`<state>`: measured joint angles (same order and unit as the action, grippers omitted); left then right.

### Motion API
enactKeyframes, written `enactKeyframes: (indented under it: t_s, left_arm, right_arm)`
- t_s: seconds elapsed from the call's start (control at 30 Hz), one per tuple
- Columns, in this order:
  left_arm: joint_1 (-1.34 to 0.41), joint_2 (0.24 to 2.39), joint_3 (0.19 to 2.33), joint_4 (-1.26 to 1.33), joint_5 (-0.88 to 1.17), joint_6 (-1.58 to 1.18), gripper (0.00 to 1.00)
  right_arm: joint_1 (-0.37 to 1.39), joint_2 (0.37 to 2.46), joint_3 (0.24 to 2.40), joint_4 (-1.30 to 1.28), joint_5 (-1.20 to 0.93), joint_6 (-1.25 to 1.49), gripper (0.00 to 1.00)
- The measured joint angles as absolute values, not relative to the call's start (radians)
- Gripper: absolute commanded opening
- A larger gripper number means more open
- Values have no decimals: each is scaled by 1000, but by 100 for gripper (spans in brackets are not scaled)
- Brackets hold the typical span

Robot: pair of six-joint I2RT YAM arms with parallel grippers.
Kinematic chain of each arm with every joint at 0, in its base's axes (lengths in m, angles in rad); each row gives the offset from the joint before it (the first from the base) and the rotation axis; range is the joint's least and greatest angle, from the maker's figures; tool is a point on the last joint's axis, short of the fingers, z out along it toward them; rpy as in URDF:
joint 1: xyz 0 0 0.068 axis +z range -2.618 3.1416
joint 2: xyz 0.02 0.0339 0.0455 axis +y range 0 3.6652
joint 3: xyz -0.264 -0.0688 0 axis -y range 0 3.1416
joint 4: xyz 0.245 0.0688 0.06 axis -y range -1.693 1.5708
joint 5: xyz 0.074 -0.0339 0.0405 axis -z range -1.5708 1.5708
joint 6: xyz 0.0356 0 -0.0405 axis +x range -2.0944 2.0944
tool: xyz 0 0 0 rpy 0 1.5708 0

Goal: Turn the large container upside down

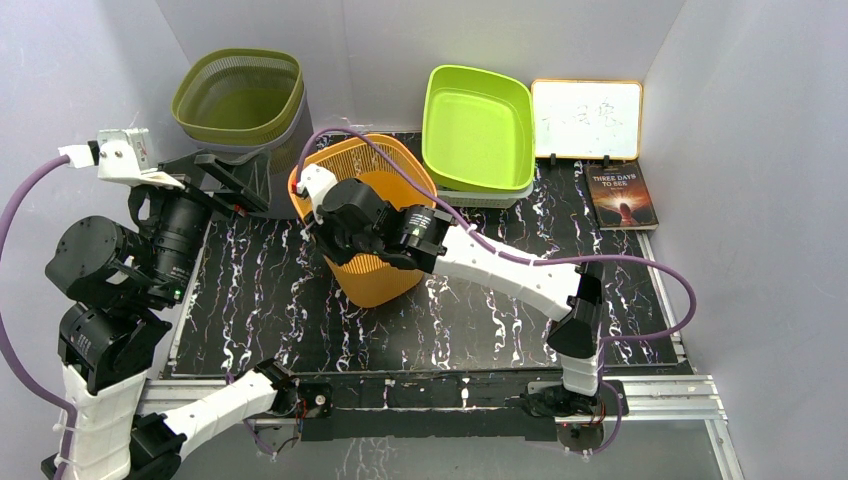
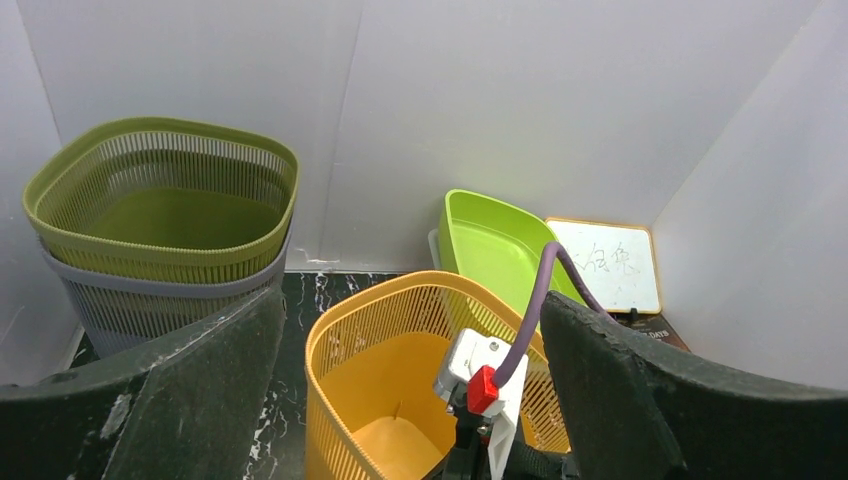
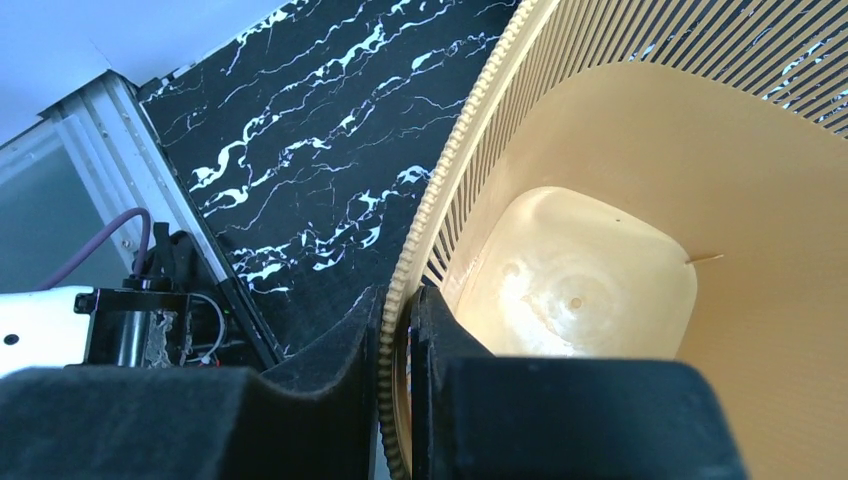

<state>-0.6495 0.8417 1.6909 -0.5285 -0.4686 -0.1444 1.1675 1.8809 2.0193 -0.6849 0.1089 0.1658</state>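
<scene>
The large container is an orange slatted basket (image 1: 375, 270), standing mouth up in the middle of the black marbled table (image 1: 480, 320). My right gripper (image 1: 335, 232) is shut on its near-left rim; in the right wrist view the gripper (image 3: 400, 325) has one finger inside and one outside the basket wall (image 3: 600, 270). My left gripper (image 1: 225, 178) is open and empty, raised to the left of the basket. In the left wrist view the left gripper (image 2: 410, 345) looks across at the basket (image 2: 370, 390) and at the right wrist over its rim.
An olive basket (image 1: 238, 95) sits nested in a grey one at the back left. A lime tub (image 1: 478, 125) rests on a pale tub at the back centre. A whiteboard (image 1: 587, 118) and a book (image 1: 622, 195) lie at the back right. White walls close in three sides.
</scene>
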Motion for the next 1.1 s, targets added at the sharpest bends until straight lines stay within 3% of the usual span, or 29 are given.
enactKeyframes:
  t_s: [0.2,0.57,0.83,1.1]
  left_arm:
    - [-649,854,1740,-543,-466,-142,98]
    - [-649,842,1817,-531,-452,-147,98]
    - [-649,861,1824,-543,-425,-158,98]
    - [-649,899,1840,-565,-403,-159,98]
  right_arm:
    - [1165,1831,1944,-620,89,212,0]
    - [1162,1325,1234,123,83,579,0]
    - [1174,1309,870,562,210,763,0]
    - [1171,1310,781,643,388,843,0]
